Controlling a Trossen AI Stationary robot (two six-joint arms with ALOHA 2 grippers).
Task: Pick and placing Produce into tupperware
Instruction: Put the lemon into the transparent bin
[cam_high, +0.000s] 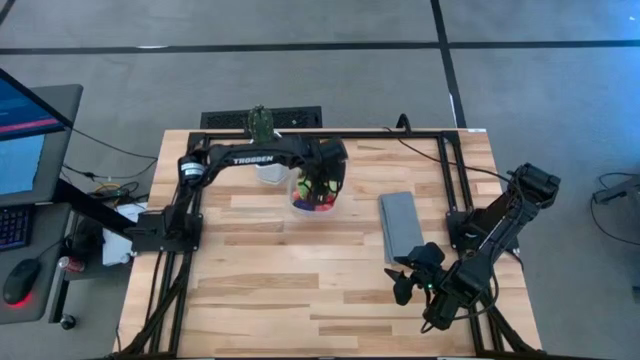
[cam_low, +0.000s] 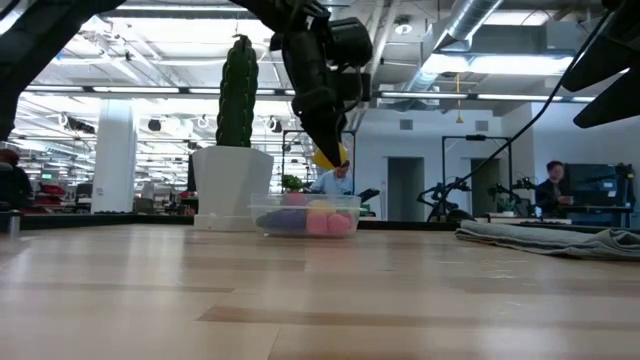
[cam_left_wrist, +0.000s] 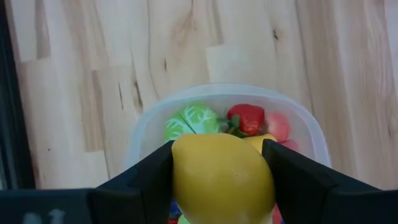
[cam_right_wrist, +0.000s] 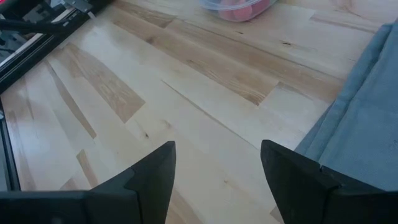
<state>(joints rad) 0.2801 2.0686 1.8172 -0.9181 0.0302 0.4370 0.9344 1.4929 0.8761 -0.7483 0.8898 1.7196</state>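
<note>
Yellow fruit (cam_left_wrist: 222, 177) pinched in the left end effector (cam_left_wrist: 221, 168), held directly above the clear tupperware (cam_high: 313, 203) beside the white pot (cam_low: 231, 186) at the desk's (cam_high: 300, 290) far middle; green, red and pink produce (cam_left_wrist: 249, 118) lies inside. Grey cloth (cam_high: 402, 224) lies right of it. Right end effector (cam_right_wrist: 217, 163) hovers spread, empty, above bare wood near the cloth.

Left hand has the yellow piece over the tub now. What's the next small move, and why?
Probably lower a little and open. The left hand grips the yellow piece directly above the clear tupperware, which already holds green and red produce. In the low view the piece hangs just above the rim, so a short drop should land inside. The right hand waits open near the grey cloth.
</note>
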